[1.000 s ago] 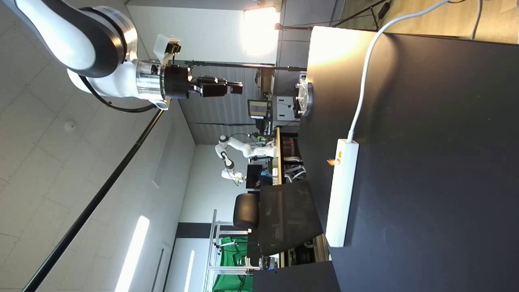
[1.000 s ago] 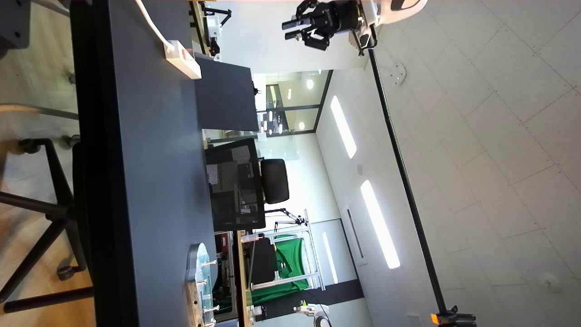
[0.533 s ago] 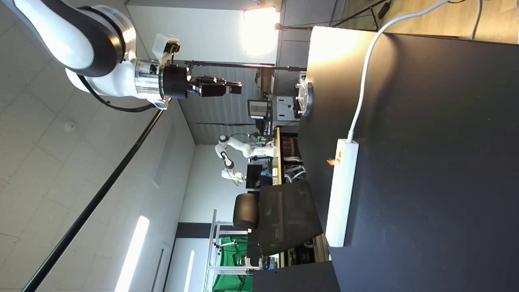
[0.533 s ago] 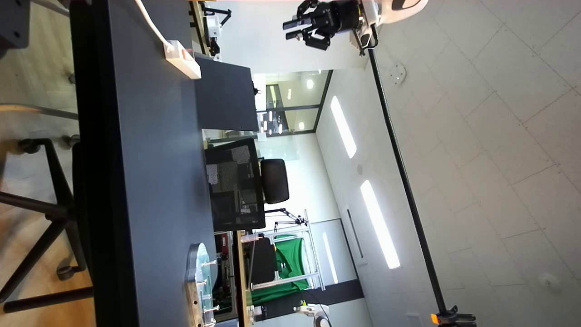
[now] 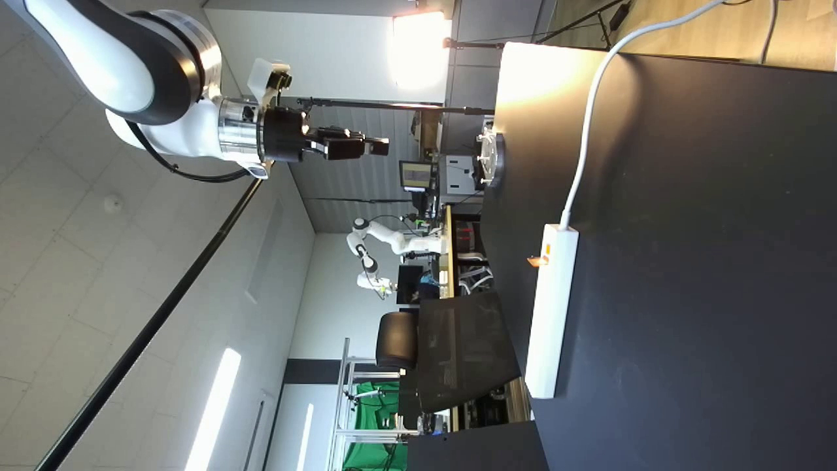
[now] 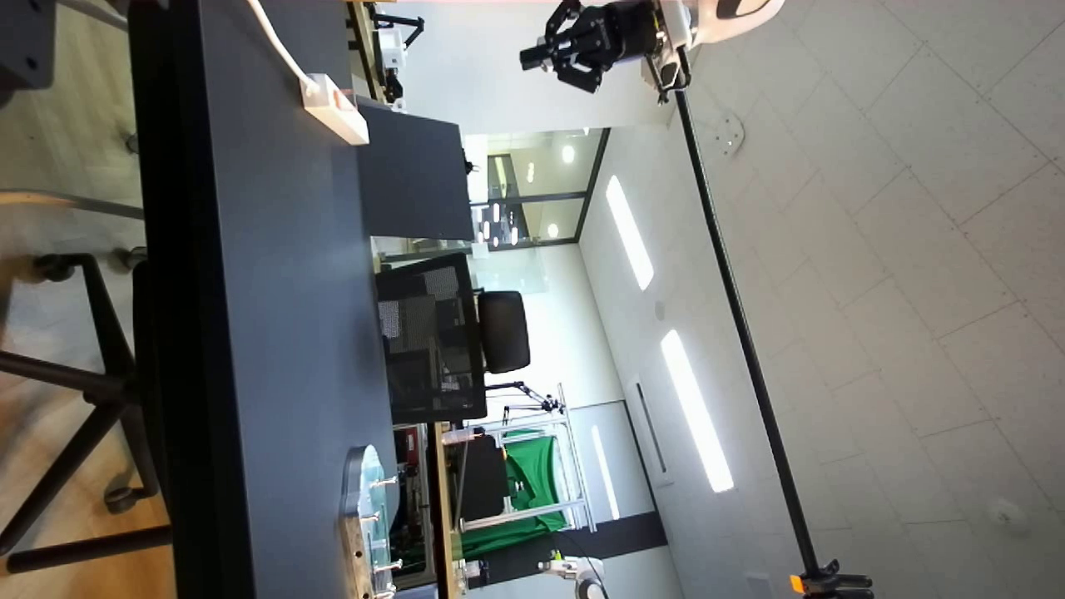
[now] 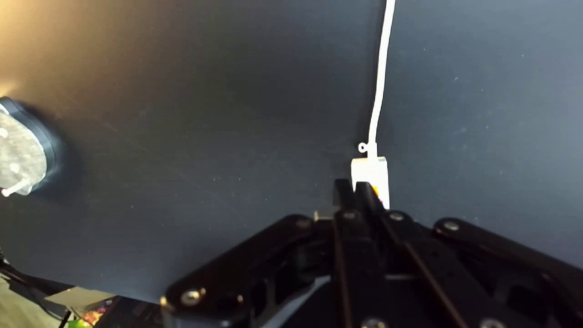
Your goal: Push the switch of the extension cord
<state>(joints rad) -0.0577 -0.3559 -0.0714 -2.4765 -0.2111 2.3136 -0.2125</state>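
Observation:
The white extension cord strip (image 5: 552, 320) lies on the black table in both exterior views (image 6: 337, 116). Its orange switch part (image 5: 538, 261) sits near the cable end. In the wrist view the strip's cable end (image 7: 370, 168) shows beyond my fingertips, with a bit of orange (image 7: 375, 189) beside the right finger; the rest of the strip is hidden behind the gripper. My black gripper (image 5: 386, 145) is high above the table, well apart from the strip. Its fingers are together and empty, as the exterior view (image 6: 532, 56) and the wrist view (image 7: 353, 187) show.
A white cable (image 5: 588, 124) runs from the strip over the table edge. A round clear-topped disc with upright pegs (image 5: 489, 157) stands on the table (image 5: 686, 261), also in the wrist view (image 7: 20, 155). A mesh chair (image 6: 428, 341) stands by the table.
The gripper fingers, apart in the earlier frames, have come together. The gripper has shifted only slightly. The extension cord has not moved.

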